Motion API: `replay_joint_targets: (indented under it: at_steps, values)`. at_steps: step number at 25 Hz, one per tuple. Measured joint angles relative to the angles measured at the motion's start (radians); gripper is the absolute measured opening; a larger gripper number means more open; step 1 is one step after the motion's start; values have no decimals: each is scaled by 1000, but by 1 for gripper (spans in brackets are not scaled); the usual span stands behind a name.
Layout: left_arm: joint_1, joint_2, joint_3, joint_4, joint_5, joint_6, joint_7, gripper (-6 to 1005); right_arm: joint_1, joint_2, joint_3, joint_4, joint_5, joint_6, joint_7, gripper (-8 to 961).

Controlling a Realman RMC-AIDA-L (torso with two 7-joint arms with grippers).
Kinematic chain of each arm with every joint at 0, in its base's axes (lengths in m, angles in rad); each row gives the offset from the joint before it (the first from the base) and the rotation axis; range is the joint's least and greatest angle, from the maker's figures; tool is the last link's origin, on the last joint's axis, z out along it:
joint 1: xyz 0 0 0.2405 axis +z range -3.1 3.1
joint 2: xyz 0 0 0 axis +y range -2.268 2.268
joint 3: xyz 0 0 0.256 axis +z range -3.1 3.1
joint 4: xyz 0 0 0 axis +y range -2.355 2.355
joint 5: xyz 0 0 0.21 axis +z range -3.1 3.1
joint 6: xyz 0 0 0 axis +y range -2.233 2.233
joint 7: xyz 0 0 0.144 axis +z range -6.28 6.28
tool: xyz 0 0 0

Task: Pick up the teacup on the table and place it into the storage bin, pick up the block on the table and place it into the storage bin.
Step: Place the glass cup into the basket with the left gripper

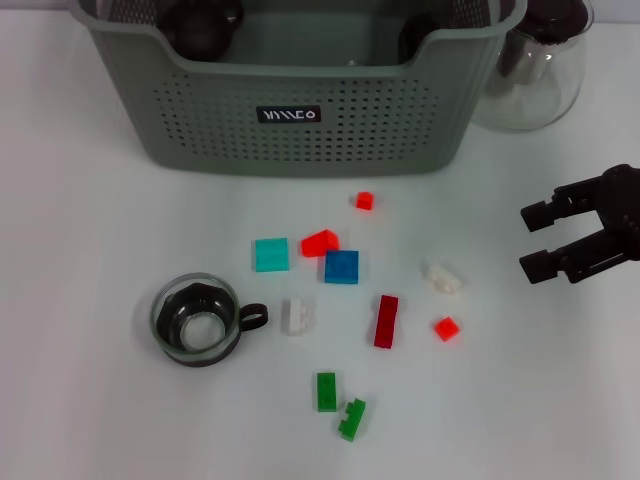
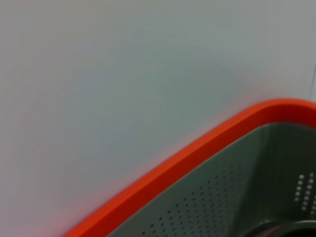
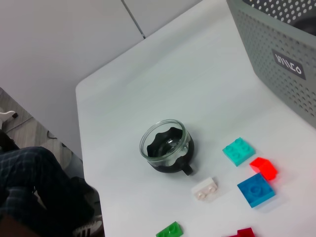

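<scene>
Sitting upright on the table (image 1: 80,400), the teacup (image 1: 196,320) is left of the block scatter, handle pointing toward the small white block (image 1: 297,316) just beside it. Glass wall, dark base, nothing inside as far as I can tell. It's well in front of the storage bin (image 1: 290,120), off the bin's left half.

Right gripper (image 1: 542,240) hovers over bare table at the right edge, fingers spread, holding nothing. The whole block cluster lies between it and the cup. Left gripper isn't visible in any view; the left wrist view shows only a bin rim and wall, so that arm is moving by the bin.

Step in hand, as I read it: put what the left gripper holds into the bin; the teacup is not grasped yet.

Handling the teacup well:
- Travel high over the blocks, then drop. A low sweep would scatter the dark red block (image 1: 385,321), blue block (image 1: 341,267) and teal block (image 1: 271,254).
- Come down vertically with one finger inside the rim and one outside, on the side away from the handle. This keeps clear of the white block.
- Glass is slick and rigid, so close firmly and squarely; an off-axis pinch will tip it.
- Lift straight up before moving toward the bin, and clear the rim; the dipped front cut-out is the lowest entry.
- The bin already holds dark objects at the back corners, so aim for the open middle.
- Glass teapot (image 1: 530,70) stands right of the bin; keep the elbow off it.
</scene>
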Motion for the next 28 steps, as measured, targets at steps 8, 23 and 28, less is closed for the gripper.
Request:
replay_joint_targets:
  at_steps: [8,23,28]
  values:
    - [-4,-49,77,-80,78,-113,-55,52,6,3,-3,8,0,10,1,931]
    - [4,-70,153,-161,80,-175,-54,54,6,12,-5,23,0,26,-6,931]
    - [17,-73,177,-161,81,-182,-52,54,6,14,-7,23,0,28,-6,931]
